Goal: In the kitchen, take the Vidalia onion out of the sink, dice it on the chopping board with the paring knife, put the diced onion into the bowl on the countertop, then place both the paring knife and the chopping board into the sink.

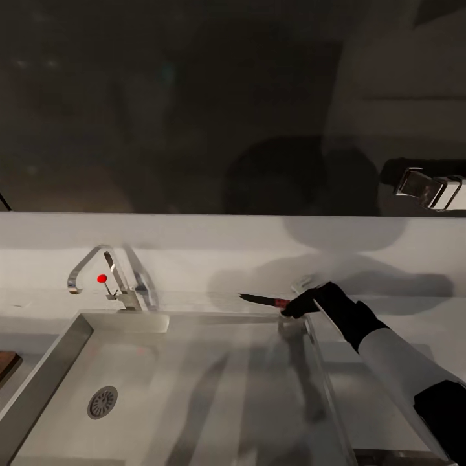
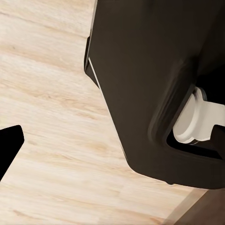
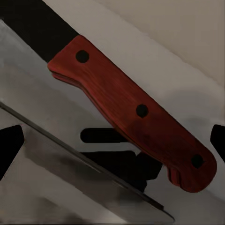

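- The sink (image 1: pixel 39 382) is a grey steel basin set into the bench (image 1: pixel 414 330); its floor looks bare apart from the round drain (image 1: pixel 102 402) at the near left, though shadows cross the middle and I cannot rule out something small lying in them.
- A chrome tap (image 1: pixel 97 262) with a small red knob (image 1: pixel 101 279) stands at the far left rim of the basin.
- A brown corner of the chopping board (image 1: pixel 6 364) shows on the bench just left of the sink, at the picture's edge.
- The right tool (image 1: pixel 292 307) hovers over the far right corner of the basin, open around the red handle of the paring knife (image 1: pixel 261 300).
- The knife lies roughly level, its long axis running left to right along the far rim of the sink; the dark blade points left toward the tap, the handle end sits to the right inside the tool.
- In the right wrist view the handle (image 3: pixel 136 112) runs diagonally across the frame, three dark rivets along it, the dark blade starting at one end, with the steel sink rim and basin wall below it.
- The left wrist view shows pale wooden floor (image 2: pixel 51 140) and a dark part of the robot's body (image 2: pixel 154 79); the left tool is released, its two dark fingertips wide apart at the frame's edges.
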Robot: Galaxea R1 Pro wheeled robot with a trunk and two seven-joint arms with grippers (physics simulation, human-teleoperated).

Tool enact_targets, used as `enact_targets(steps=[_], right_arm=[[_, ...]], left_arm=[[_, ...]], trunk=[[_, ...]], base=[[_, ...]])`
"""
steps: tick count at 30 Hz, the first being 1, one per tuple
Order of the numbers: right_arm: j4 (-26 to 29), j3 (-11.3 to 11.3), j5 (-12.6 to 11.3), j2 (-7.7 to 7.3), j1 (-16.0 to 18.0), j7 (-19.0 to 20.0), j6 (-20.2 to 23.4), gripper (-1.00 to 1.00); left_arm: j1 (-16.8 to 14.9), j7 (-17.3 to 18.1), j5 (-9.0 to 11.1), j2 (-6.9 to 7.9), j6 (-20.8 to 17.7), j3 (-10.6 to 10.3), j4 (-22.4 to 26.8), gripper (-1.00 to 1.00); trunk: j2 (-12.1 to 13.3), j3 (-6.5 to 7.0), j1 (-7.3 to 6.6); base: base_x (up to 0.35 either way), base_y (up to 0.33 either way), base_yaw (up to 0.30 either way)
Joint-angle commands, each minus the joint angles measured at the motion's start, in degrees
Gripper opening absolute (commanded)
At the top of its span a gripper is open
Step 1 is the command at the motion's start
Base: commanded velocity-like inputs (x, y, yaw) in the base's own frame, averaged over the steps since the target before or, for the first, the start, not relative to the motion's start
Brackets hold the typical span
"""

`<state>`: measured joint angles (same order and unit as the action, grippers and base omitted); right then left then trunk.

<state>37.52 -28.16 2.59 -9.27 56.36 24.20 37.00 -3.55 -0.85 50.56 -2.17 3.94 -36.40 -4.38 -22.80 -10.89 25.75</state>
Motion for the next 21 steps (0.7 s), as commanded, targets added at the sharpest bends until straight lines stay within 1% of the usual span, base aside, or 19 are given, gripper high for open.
enact_targets(steps=[1, 4, 10, 21], right_arm=[[0.1, -0.18, 0.66, -0.16, 0.06, 0.91, 0.17, 1.0], [0.18, -0.14, 1.08, -0.68, 0.06, 1.7, 0.12, 1.0], [0.48, -0.06, 1.18, -1.53, 0.06, 3.16, -0.08, 1.0], [0.64, 0.19, 1.16, -2.11, 0.06, 3.75, -0.23, 1.0]], left_arm=[[-0.09, -0.02, 0.16, -0.08, 0.27, -0.34, -0.19, 1.0], [-0.09, -0.02, 0.16, -0.08, 0.27, -0.34, -0.19, 1.0], [-0.07, -0.02, 0.16, -0.05, 0.27, -0.34, -0.19, 1.0], [-0.08, -0.02, 0.16, -0.03, 0.27, -0.34, -0.19, 1.0]], trunk=[[-0.12, -0.12, 0.03], [-0.12, -0.12, 0.03], [-0.12, -0.12, 0.03], [-0.12, -0.12, 0.03]], base=[[0.0, 0.0, 0.0], [0.0, 0.0, 0.0], [0.0, 0.0, 0.0], [0.0, 0.0, 0.0]])
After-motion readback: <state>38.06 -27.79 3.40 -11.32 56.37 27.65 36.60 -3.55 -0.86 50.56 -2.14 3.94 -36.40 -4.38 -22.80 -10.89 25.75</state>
